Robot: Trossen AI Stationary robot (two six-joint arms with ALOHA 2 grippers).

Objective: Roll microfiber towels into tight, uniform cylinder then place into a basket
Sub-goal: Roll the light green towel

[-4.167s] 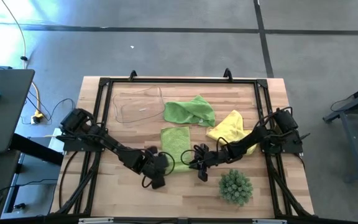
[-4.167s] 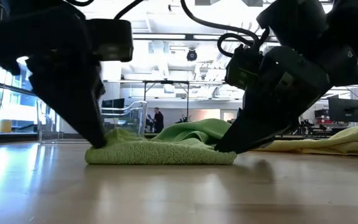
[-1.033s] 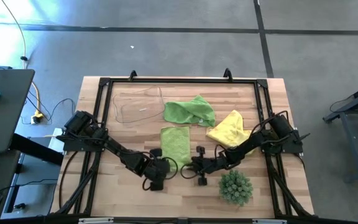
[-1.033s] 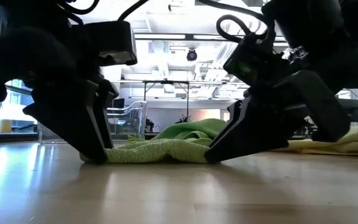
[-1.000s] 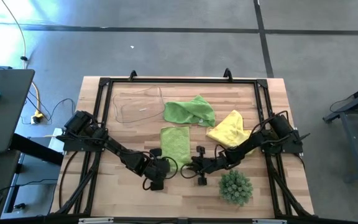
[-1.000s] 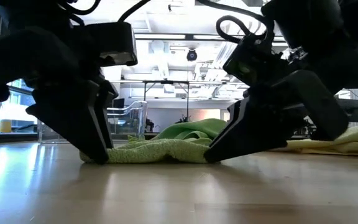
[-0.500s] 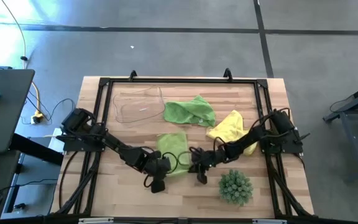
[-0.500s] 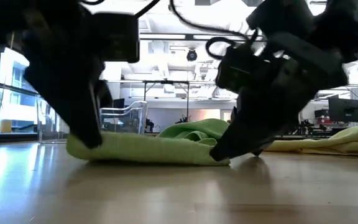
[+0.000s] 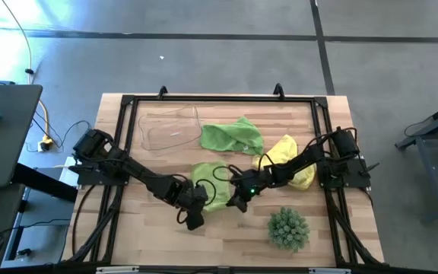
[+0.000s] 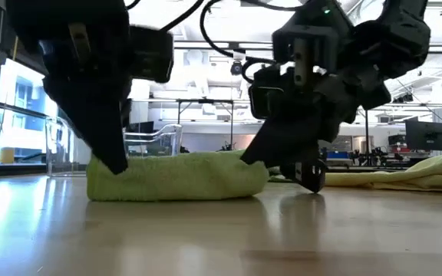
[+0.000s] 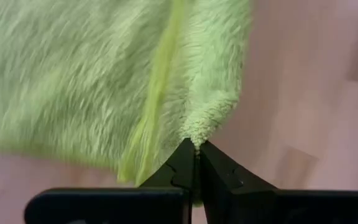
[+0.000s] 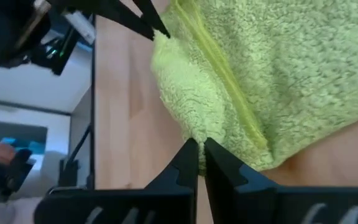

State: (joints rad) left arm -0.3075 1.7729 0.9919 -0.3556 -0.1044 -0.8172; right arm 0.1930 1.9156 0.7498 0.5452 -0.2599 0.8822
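Observation:
A lime green towel lies at the table's middle, its near part turned over into a thick fold that rests on the wood. My left gripper is shut on the fold's left end and my right gripper on its right end. A second lime green towel lies crumpled behind it, and a yellow towel lies to the right, partly under my right arm. The clear basket stands at the far left. My left gripper pinches the towel's left near corner between its two fingertips, slanting down from the near left. That end is raised a little; the fold's underside stays on the table. My right gripper pinches the folded edge at the towel's right end between its two fingers, coming in low from the right. The cloth is turned over at the fingers, and the fold rests on the table.
A spiky green ball plant stands near the front right, close to my right arm. The black frame rail runs round the tabletop. Bare wood lies along the near edge to the left of the plant.
Both grippers have shut on the towel's near edge and stayed in about the same place, rolling their wrists. The near edge has been turned over onto the rest of the towel, making a thicker fold; the far part has stayed flat.

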